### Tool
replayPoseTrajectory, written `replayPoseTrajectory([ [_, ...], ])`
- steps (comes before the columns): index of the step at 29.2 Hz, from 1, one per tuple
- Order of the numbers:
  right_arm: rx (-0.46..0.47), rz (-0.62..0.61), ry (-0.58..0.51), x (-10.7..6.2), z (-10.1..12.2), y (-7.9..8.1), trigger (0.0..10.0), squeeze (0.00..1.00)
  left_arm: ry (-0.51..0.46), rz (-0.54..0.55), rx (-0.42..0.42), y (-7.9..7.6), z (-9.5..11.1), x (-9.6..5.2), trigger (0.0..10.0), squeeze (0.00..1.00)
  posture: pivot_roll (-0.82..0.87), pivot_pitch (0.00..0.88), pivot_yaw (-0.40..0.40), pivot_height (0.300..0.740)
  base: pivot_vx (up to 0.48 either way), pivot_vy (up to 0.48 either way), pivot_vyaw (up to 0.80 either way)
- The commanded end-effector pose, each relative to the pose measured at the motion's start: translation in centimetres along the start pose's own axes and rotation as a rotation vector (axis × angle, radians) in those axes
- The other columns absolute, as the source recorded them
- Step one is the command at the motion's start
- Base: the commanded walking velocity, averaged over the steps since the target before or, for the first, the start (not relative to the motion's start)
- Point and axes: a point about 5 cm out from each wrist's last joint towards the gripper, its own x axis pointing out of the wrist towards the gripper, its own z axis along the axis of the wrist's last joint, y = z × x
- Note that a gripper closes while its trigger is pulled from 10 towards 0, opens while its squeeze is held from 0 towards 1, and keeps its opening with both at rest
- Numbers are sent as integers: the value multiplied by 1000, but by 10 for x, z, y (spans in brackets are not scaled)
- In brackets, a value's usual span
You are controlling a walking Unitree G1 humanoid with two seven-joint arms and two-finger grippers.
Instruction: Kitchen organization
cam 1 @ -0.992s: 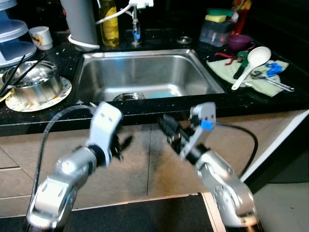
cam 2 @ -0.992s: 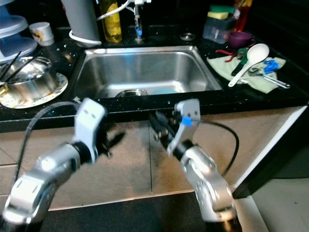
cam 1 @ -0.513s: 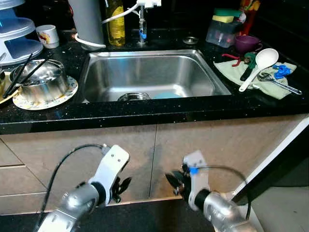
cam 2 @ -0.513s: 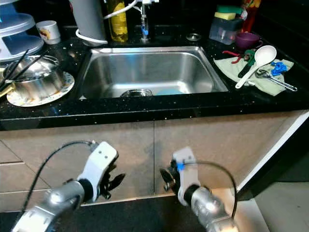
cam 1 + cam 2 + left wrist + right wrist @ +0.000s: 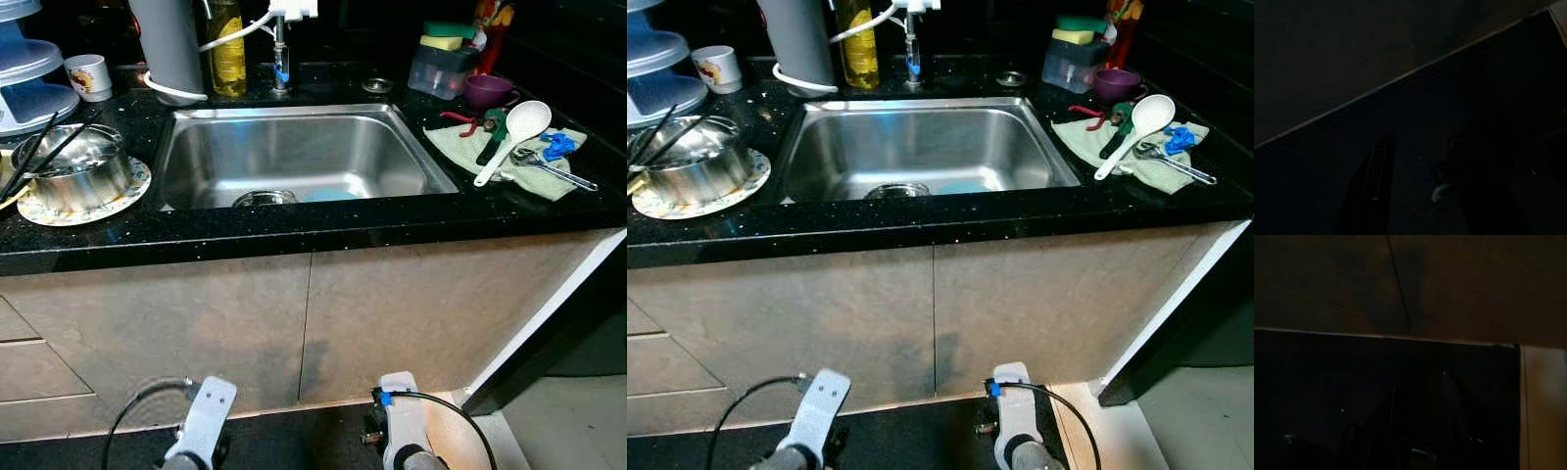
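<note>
A steel sink [image 5: 294, 147] is set in the black counter [image 5: 294, 230]; a drain strainer [image 5: 261, 198] and something pale blue [image 5: 328, 195] lie in it. To the left, a lidded steel pot with dark chopsticks across its top sits on a patterned plate [image 5: 118, 196]. On the right, a green cloth [image 5: 460, 147] carries a white ladle [image 5: 514, 132], a blue item and metal utensils. Both arms hang low in front of the cabinet doors: the left wrist [image 5: 208, 421], the right wrist [image 5: 397, 431]. In the dark wrist views, the left gripper [image 5: 1420, 142] and right gripper [image 5: 1423, 377] hang over a dark floor mat.
At the back stand a yellow bottle [image 5: 224, 49], a grey cylinder [image 5: 167, 44], a white mug [image 5: 86, 76], a purple cup [image 5: 487, 90] and a clear box with sponges [image 5: 441, 59]. Beige cabinet doors [image 5: 304, 313] are below the counter, with a black mat [image 5: 911, 431] at their foot.
Both arms have dropped from counter-edge height to the bottom of the view. The camera has shifted slightly.
</note>
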Motion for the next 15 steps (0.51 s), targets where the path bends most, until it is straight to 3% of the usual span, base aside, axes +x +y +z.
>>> replayPoseTrajectory([
  [1, -2, -3, 28, -3, -12, -1, 10000, 0, 11, -6, 1, -2, -6, 1, 10000, 0, -43, 152, -29, 740, 0, 360, 0],
  [7, -8, -1, 54, -3, -23, 2, 10000, 0, -17, 10, -24, 0, -4, 8, 10000, 0, -38, 153, -30, 740, 0, 387, 0],
  [15, 26, -13, 26, 0, -20, 3, 10000, 0, -42, 9, -29, -1, 3, 13, 10000, 0, -39, 154, -25, 740, 0, 393, 0],
])
